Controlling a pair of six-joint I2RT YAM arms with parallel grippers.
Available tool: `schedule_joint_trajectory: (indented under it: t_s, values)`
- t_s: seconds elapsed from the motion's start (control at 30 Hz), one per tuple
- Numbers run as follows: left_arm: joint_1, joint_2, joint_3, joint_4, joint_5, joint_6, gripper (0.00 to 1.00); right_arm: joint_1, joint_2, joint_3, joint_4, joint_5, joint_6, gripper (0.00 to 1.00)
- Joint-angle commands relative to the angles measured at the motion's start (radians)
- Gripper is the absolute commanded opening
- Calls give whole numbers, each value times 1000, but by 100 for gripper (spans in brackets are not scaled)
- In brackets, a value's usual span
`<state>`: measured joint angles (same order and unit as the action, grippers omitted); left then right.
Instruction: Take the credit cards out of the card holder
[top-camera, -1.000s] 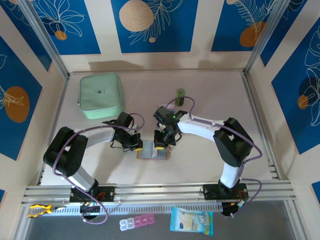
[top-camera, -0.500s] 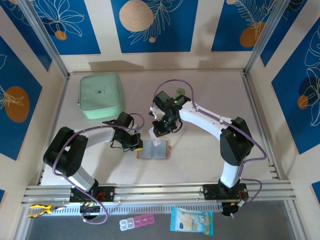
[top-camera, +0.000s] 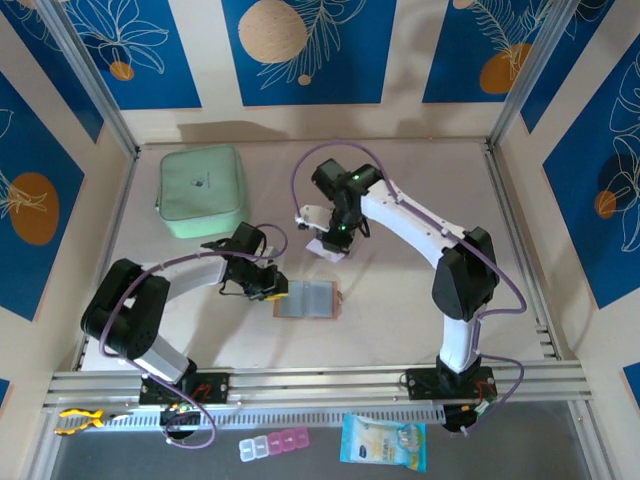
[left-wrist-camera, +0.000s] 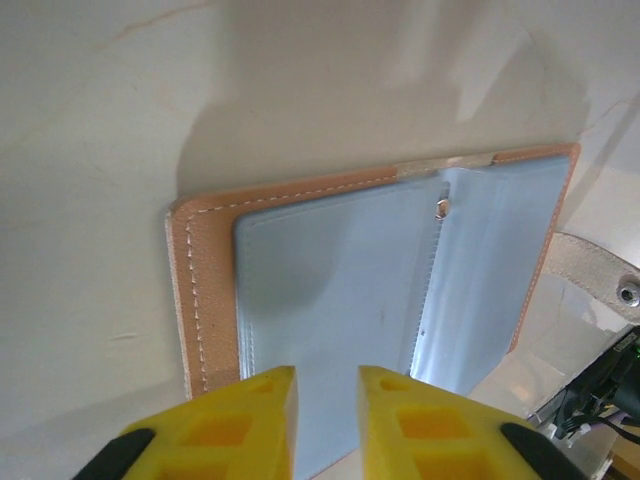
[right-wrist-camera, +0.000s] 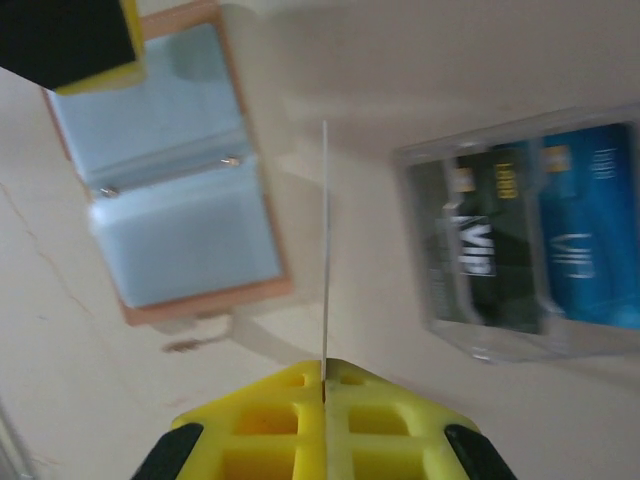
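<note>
Card (right-wrist-camera: 324, 200), judged thin, stiff, light and slick, best pinched by one edge, stands edge-on in the clamped right gripper (right-wrist-camera: 324, 368) near a clear box (right-wrist-camera: 520, 240); left gripper (left-wrist-camera: 327, 385), fingers slightly apart, hovers at the open holder (top-camera: 305, 298) on the table (top-camera: 400, 330).

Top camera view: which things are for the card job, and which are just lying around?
For the job:
- card holder, open flat
- credit card, pinched in the right claw
- clear box with cards inside, probably

Just lying about:
- mint-green case
- pill box
- blue snack packet
</note>
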<state>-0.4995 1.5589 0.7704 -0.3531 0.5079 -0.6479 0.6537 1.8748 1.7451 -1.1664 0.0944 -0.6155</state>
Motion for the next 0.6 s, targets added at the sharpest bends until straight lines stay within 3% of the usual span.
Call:
schedule_joint_trajectory:
  t_s: [0.0,0.33,0.57]
  values:
    - [-1,-29,-2,-20,4,1,26,-52,37,83,-48,2,-185,0]
    - [4,-41,-14,-21,-5,0,29,-170,213,387,-134,-62,-284,0]
    - [14,-62,-27,-36,-14,3,29,-206,298,468,-126,-85,-327,0]
